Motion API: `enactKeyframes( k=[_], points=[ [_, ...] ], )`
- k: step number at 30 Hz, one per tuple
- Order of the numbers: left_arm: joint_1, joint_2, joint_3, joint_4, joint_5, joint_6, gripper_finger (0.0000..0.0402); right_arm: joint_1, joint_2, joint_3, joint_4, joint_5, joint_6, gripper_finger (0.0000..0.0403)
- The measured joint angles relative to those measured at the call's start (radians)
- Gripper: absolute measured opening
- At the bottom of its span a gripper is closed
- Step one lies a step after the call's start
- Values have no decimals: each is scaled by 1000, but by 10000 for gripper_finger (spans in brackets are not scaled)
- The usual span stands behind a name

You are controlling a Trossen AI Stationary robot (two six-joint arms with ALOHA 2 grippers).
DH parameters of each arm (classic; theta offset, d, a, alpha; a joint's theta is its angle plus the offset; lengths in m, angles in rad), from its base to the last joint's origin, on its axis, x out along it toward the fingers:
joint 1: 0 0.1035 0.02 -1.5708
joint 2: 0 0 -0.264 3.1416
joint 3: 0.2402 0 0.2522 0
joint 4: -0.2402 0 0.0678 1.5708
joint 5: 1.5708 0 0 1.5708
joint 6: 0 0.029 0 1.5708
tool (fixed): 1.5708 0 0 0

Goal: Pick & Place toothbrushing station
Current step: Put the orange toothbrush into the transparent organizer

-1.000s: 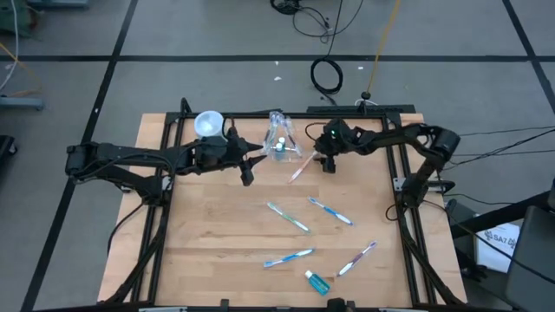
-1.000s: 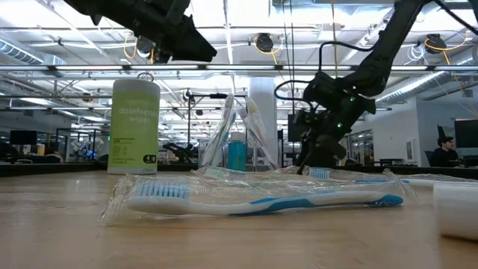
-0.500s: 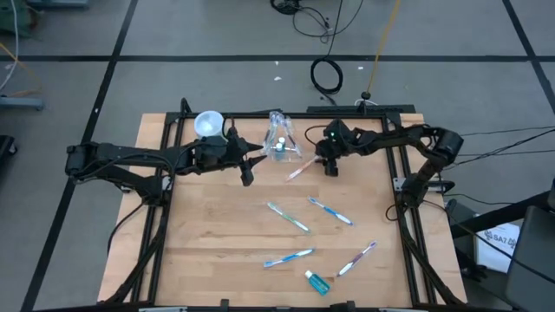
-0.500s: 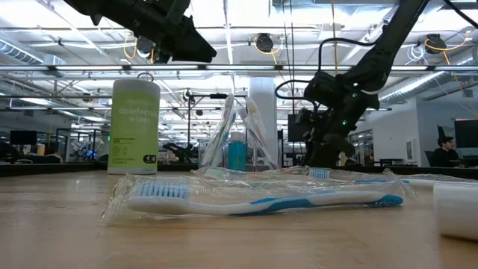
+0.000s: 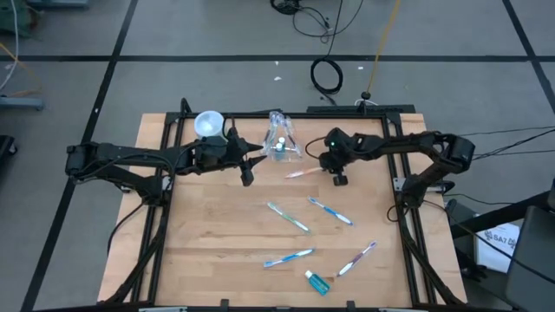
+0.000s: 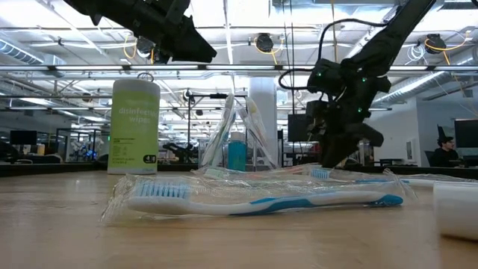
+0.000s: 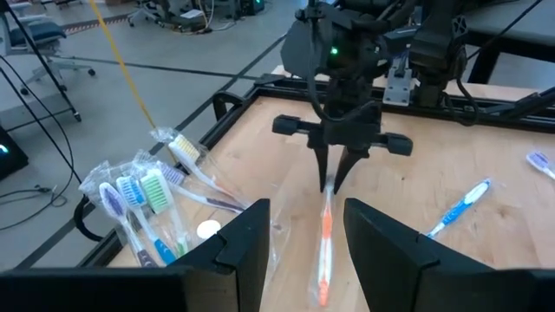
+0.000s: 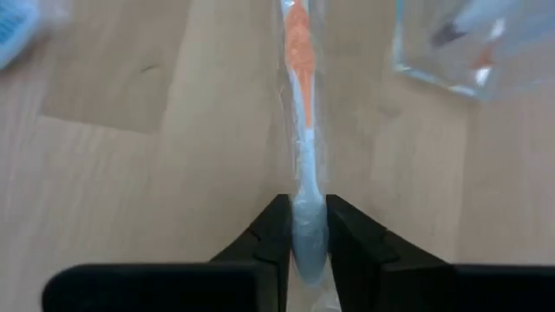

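Right wrist view: jaws apparently on toothbrush [image 8: 303, 130]

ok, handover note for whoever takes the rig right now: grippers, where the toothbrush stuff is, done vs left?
Right gripper: shut on the orange toothbrush, wrapped, low over the table beside the clear cup.
Left gripper: open, empty, waiting left of the cup.
Done: several brushes and a blue tube stand in the cup.
Left: the held brush, four loose toothbrushes and one small tube on the near table.

Right gripper [image 5: 326, 170] clamped; left gripper [image 5: 252, 165] apart.
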Motion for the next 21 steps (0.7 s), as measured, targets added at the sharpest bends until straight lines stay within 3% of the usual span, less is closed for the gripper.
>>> enactKeyframes(
  k=[9,14,21],
  points=[
    [0,0,0,-1,17,-32,157,125,-18,0,-42,211,-10,67],
    [0,0,0,3,71,-98,157,244,-50,0,-25,285,-75,44],
    [-1,5,0,10,106,-211,157,395,-98,1,15,465,-149,47]
  ],
)
